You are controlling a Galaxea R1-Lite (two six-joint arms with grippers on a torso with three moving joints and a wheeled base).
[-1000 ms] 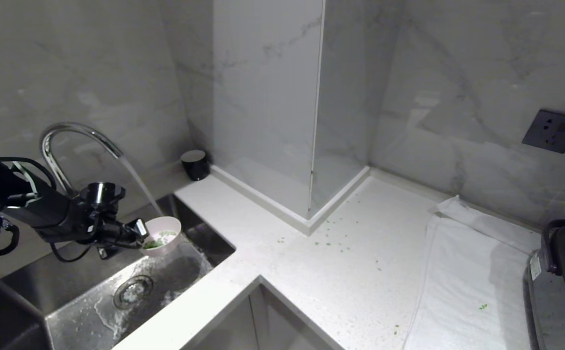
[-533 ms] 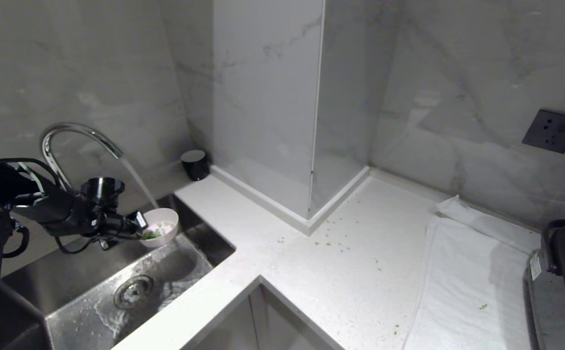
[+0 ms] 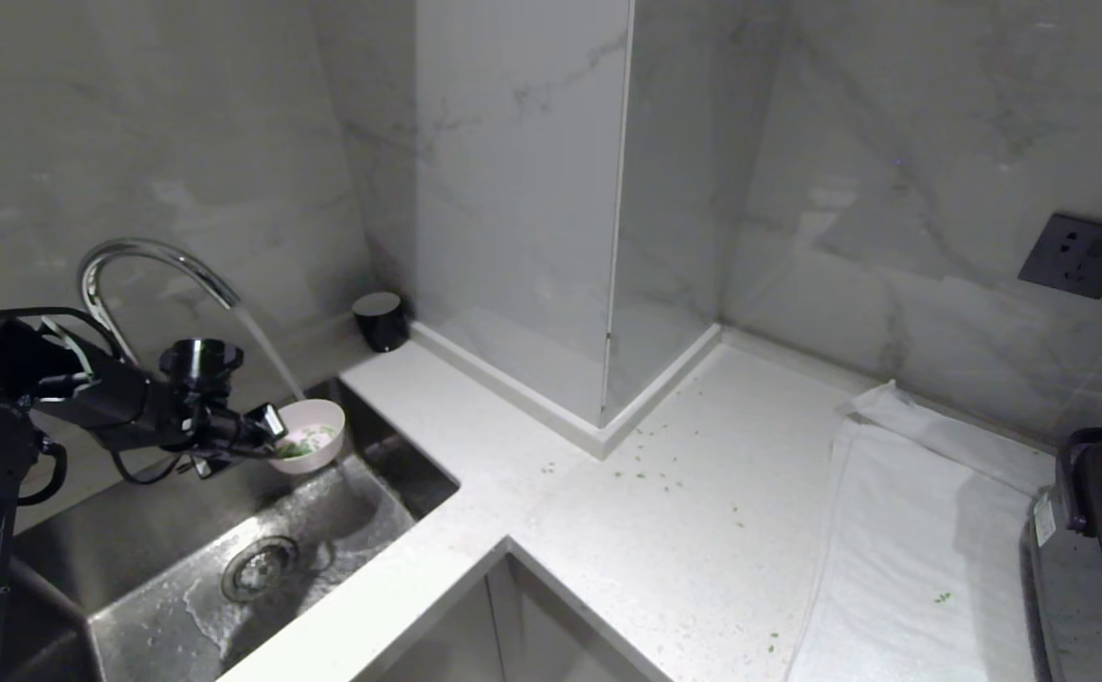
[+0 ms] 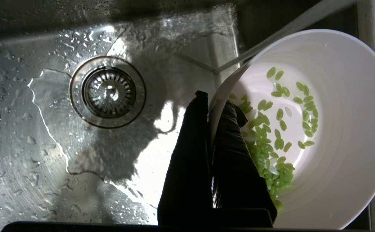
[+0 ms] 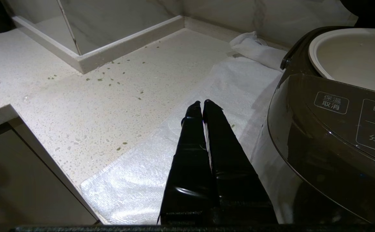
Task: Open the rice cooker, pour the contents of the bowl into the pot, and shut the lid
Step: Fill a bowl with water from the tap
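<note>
While its two black fingers (image 4: pixel 187 151) pinch the rim, one inside and one outside, the left claw (image 3: pixel 266 434) holds the small shallow bowl (image 3: pixel 309 445), pale pink outside and white inside, over the wet stainless-steel sink (image 3: pixel 134 530). Small bright-green chopped bits (image 4: pixel 271 145) lie in the bowl, heaped mostly on the side nearest the fingers. A stream of water (image 3: pixel 271 355) falls from the curved chrome tap (image 3: pixel 148 260) and meets the bowl at its far rim. Below the bowl, water spreads across the sink floor around the round drain strainer (image 4: pixel 107 91).

Beyond the sink, a short black cylinder with a pale top (image 3: pixel 380 320) stands on the white speckled counter (image 3: pixel 551 474) at the marble wall. Loose green bits (image 3: pixel 650 474) are scattered on the counter near the wall corner. A white towel (image 3: pixel 911 540) lies further right, and at its end stands the large dark brown-grey rice cooker (image 5: pixel 329 135) with its lid up, showing the round cream-white inner pot (image 5: pixel 351 54). The right claw (image 5: pixel 202 103) hangs above the towel just beside the cooker, its fingers pressed together on nothing.
</note>
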